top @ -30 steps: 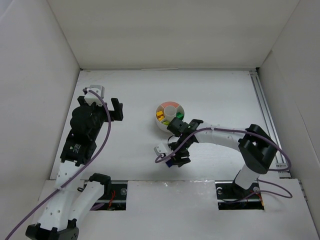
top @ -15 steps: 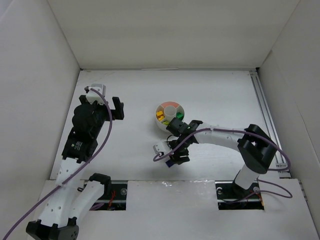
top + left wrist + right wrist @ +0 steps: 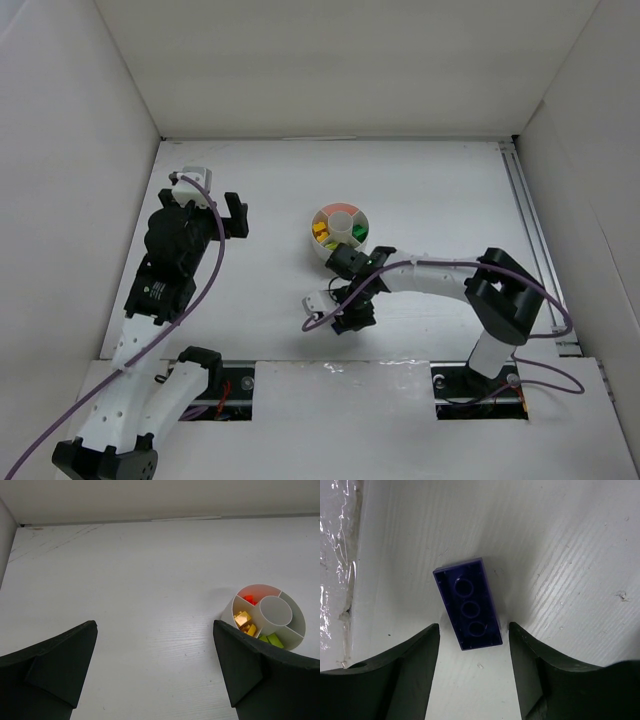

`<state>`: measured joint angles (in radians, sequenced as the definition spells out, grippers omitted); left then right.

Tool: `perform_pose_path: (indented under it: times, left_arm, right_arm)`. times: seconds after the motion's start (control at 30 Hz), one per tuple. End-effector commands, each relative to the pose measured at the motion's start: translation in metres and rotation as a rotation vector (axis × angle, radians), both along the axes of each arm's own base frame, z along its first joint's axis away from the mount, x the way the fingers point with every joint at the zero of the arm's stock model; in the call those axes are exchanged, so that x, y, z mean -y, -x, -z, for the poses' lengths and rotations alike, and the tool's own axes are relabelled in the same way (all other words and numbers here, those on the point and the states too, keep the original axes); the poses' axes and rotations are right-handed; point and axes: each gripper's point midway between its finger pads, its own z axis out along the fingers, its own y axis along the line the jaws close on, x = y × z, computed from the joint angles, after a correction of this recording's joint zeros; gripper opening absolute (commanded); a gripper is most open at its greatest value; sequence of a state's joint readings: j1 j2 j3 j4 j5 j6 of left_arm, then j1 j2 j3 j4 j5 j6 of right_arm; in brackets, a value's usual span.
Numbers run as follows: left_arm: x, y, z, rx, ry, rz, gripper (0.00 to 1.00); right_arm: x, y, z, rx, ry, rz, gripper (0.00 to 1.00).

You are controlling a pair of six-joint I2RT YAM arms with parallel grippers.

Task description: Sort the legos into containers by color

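Observation:
A dark purple lego (image 3: 468, 602) lies underside up on the table, its near end between the fingers of my right gripper (image 3: 474, 629). The jaws stand open on either side of it with a gap on both sides. From above, the right gripper (image 3: 345, 320) points down just in front of the white dish (image 3: 322, 250). The containers of the dish (image 3: 229, 613) hold yellow legos (image 3: 243, 619), an orange one (image 3: 249, 599) and green ones (image 3: 274, 640); the centre cup (image 3: 275, 611) looks empty. My left gripper (image 3: 233, 217) hovers open, left of the dish, over bare table (image 3: 154, 630).
White walls enclose the table on three sides. A metal rail (image 3: 530, 220) runs along the right edge. A shiny taped seam (image 3: 340, 555) marks the near edge of the table, close to the purple lego.
The right gripper has shifted a little to the left and lower over the purple lego, jaws slightly narrower. The left arm has barely moved.

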<state>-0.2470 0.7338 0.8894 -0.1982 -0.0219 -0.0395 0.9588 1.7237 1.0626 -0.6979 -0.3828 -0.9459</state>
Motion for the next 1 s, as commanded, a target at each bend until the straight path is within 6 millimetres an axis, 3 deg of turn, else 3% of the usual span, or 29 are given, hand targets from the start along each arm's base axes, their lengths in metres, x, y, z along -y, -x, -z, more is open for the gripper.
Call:
perform_pose_path:
  times: [0.0, 0.1, 0.23, 0.3, 0.43, 0.5, 0.67, 0.77, 0.8, 0.83, 0.87, 0.9, 0.97]
  left_arm:
    - [0.000, -0.005, -0.007, 0.047, 0.014, -0.004, 1.00]
    - [0.000, -0.005, -0.007, 0.047, 0.014, -0.004, 1.00]
    - [-0.001, -0.005, -0.007, 0.047, 0.012, -0.014, 1.00]
    - [-0.001, -0.006, -0.009, 0.056, 0.014, -0.014, 1.00]
    - [-0.003, -0.006, -0.005, 0.048, 0.011, -0.023, 1.00]
    - [-0.003, -0.005, -0.006, 0.058, 0.014, -0.023, 1.00]
    - [-0.004, -0.004, 0.003, 0.043, 0.042, -0.038, 1.00]
    - [-0.005, -0.004, -0.005, 0.070, 0.061, -0.049, 1.00]
    - [-0.005, -0.004, 0.001, 0.059, 0.058, -0.049, 1.00]
    - [-0.005, -0.003, -0.007, 0.087, 0.075, -0.050, 1.00]
    - [-0.009, -0.003, -0.005, 0.087, 0.074, -0.062, 1.00]
    - [-0.009, -0.003, -0.007, 0.096, 0.077, -0.062, 1.00]
    - [-0.012, -0.004, -0.007, 0.098, 0.067, -0.070, 1.00]
  right_arm:
    - [-0.007, -0.001, 0.002, 0.028, -0.003, 0.000, 0.62]
    - [-0.005, -0.002, 0.006, 0.031, 0.010, 0.003, 0.53]
    - [-0.003, -0.006, 0.011, 0.049, 0.024, 0.008, 0.25]
    - [-0.002, -0.006, 0.012, 0.062, 0.038, 0.015, 0.20]
    - [-0.001, -0.020, -0.032, 0.163, 0.000, 0.060, 0.12]
    - [0.005, -0.025, -0.067, 0.235, -0.042, 0.088, 0.09]
    - [0.031, -0.066, -0.127, 0.477, -0.032, 0.184, 0.07]
    - [0.040, -0.093, -0.172, 0.698, -0.096, 0.193, 0.05]
    - [0.044, -0.096, -0.175, 0.740, -0.092, 0.178, 0.05]
    - [0.047, -0.102, -0.189, 0.819, -0.107, 0.144, 0.05]
    - [0.040, -0.114, -0.205, 0.908, -0.156, 0.156, 0.05]
    - [0.052, -0.126, -0.207, 0.972, -0.130, 0.178, 0.05]
    - [0.050, -0.144, -0.232, 1.109, -0.172, 0.175, 0.05]
